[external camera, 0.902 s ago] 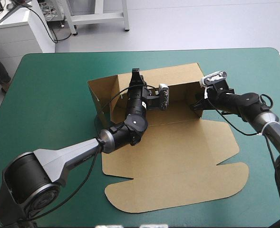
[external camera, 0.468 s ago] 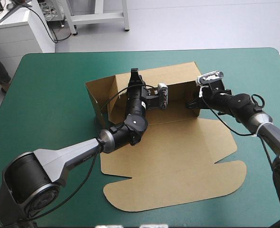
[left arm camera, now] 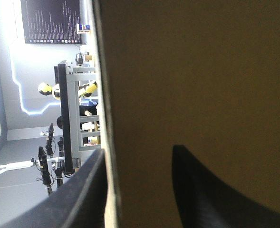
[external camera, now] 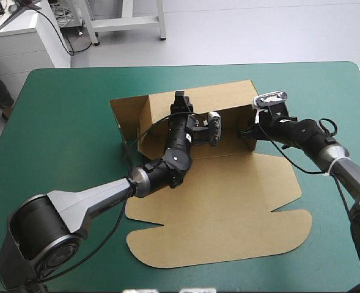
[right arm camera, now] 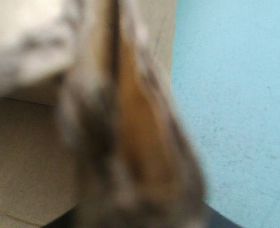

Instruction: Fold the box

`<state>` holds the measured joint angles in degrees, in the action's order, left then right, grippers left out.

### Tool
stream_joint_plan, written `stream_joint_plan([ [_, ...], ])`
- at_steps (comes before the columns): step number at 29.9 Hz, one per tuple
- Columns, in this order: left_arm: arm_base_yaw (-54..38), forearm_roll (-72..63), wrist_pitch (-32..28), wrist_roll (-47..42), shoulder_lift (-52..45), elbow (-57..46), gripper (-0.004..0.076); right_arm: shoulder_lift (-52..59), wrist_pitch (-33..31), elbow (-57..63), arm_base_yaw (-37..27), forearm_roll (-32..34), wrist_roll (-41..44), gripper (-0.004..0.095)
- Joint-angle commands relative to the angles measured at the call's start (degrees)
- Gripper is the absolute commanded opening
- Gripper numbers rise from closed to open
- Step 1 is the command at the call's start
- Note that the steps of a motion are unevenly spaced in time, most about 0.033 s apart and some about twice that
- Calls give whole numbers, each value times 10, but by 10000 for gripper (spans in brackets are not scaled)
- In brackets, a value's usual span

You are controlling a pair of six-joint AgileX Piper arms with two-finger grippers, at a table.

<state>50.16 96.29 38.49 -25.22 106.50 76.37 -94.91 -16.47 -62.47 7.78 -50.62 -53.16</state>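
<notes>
The brown box (external camera: 228,201) lies in the middle of the table, its back and side walls raised and its lid flat toward the near edge. My left gripper (external camera: 180,96) sits over the top edge of the back wall. In the left wrist view the left gripper (left arm camera: 139,151) is open, one finger on each side of the box (left arm camera: 201,71) wall's edge. My right gripper (external camera: 248,131) is at the right side wall, low at its near end. The right wrist view is blurred; the right gripper (right arm camera: 130,156) looks shut on the box (right arm camera: 25,152) wall.
The teal-green cover (external camera: 63,122) is bare to the left of the box, and a strip (external camera: 338,97) is also bare to the right. The lid's rounded flaps (external camera: 290,226) reach toward the near right. A white cabinet (external camera: 21,43) stands beyond the far left corner.
The whole box has slid a little to the left. The right gripper moved left with the side wall. The left gripper shifted slightly right along the back wall.
</notes>
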Motion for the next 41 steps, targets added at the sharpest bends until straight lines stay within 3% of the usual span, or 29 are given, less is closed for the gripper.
stream_joint_plan([
  [1,23,14,1,-14,-24,14,329,23,-58,-20,8,38,58,5],
  [7,49,14,44,-14,-24,38,329,14,-77,-76,8,149,182,5],
  [15,90,14,73,-24,-44,92,314,-20,-181,-185,8,283,324,5],
  [17,101,13,77,-39,-58,98,251,-25,-214,-212,8,303,345,5],
  [21,102,-7,77,-61,-108,100,-9,-35,-300,-278,8,331,376,5],
  [25,84,-81,59,-61,-171,100,-2,-36,-380,-338,8,331,402,5],
  [31,-34,-262,16,-61,-249,100,-1,-54,-547,-401,8,357,437,5],
  [35,-144,-407,-3,-44,-281,100,-2,-56,-553,-394,8,361,462,5],
  [41,-322,-677,0,67,-298,100,-2,-46,-554,-375,8,357,506,4],
])
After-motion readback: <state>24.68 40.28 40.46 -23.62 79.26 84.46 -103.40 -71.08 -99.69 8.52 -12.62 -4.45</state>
